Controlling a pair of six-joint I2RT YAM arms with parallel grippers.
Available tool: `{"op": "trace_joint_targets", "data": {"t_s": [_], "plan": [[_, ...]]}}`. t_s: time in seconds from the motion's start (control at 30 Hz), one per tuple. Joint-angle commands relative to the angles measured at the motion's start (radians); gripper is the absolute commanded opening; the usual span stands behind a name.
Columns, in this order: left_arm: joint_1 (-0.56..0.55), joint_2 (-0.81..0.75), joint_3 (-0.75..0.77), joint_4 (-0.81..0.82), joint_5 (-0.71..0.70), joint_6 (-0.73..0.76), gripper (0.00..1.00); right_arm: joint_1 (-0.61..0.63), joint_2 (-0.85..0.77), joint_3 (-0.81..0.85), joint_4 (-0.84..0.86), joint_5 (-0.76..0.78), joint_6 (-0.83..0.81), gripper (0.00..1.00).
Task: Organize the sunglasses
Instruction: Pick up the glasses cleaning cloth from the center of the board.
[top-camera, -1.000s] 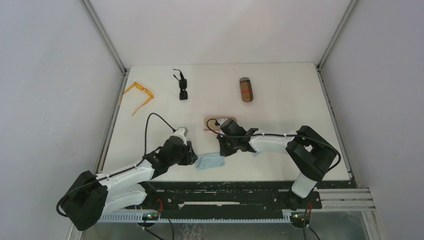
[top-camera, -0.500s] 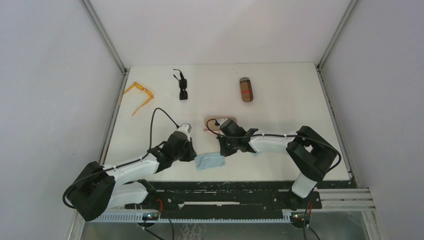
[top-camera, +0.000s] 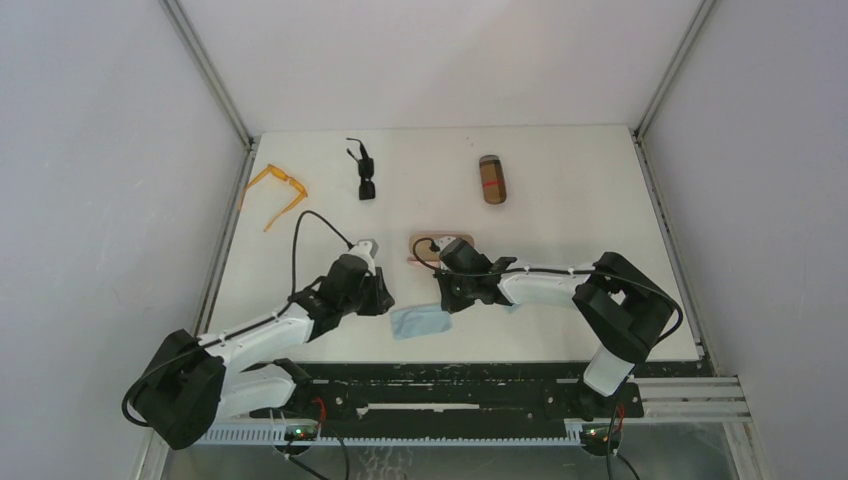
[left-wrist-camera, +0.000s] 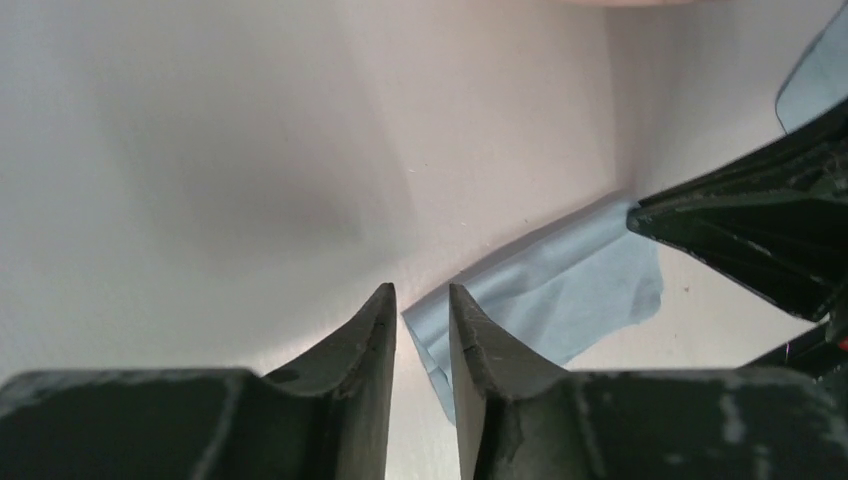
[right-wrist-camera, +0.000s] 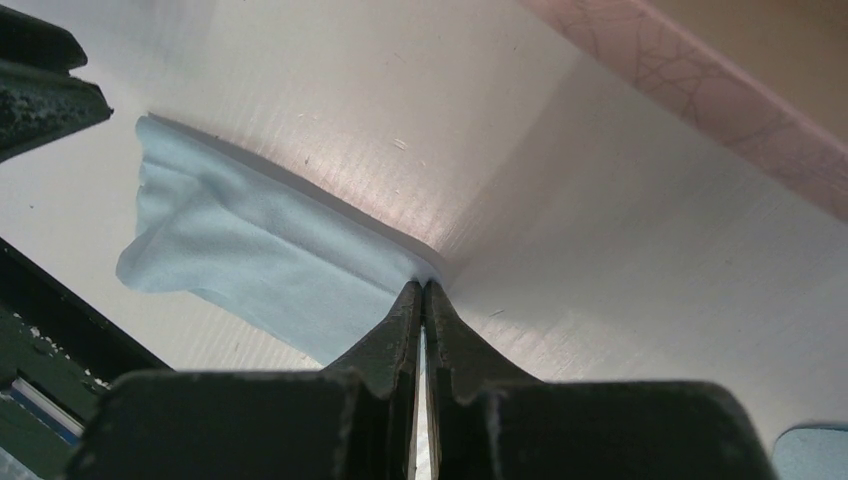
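The orange sunglasses (top-camera: 275, 190) lie open at the table's far left edge. The black sunglasses (top-camera: 365, 173) lie with their arms sticking out at the back, left of centre. Both are far from the grippers and out of the wrist views. My left gripper (top-camera: 381, 300) (left-wrist-camera: 420, 290) stands with its jaws a narrow gap apart and nothing gripped, its tips just above the left corner of a light-blue cloth (top-camera: 418, 322) (left-wrist-camera: 560, 290). My right gripper (top-camera: 447, 299) (right-wrist-camera: 421, 285) is shut on that cloth's (right-wrist-camera: 250, 250) right edge, low on the table.
A pink case (top-camera: 425, 243) (right-wrist-camera: 700, 90) lies just behind my right gripper. A brown case (top-camera: 492, 180) lies at the back, right of centre. A second light-blue cloth (right-wrist-camera: 812, 452) shows by the right arm. The table's front rail is close below the cloth.
My left gripper has drawn back a little from the cloth, toward the far left. The right gripper and the cloth have stayed put.
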Motion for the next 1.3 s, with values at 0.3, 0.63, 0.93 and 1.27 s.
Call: {"op": "trace_joint_targets", "data": {"t_s": [0.3,0.63,0.93,1.27], "plan": [[-0.046,-0.075,-0.025,0.008,0.081,-0.040,0.28,0.004,-0.039,0.005,-0.014,0.026,-0.021,0.00],[-0.073,0.020,0.007,-0.006,0.066,-0.038,0.24,0.007,-0.043,0.005,-0.015,0.029,-0.020,0.00],[-0.118,0.059,0.031,-0.049,0.015,-0.042,0.29,0.007,-0.037,0.006,-0.011,0.028,-0.020,0.00],[-0.129,0.107,0.053,-0.062,-0.020,-0.035,0.31,0.007,-0.033,0.005,-0.004,0.018,-0.023,0.00]]}}
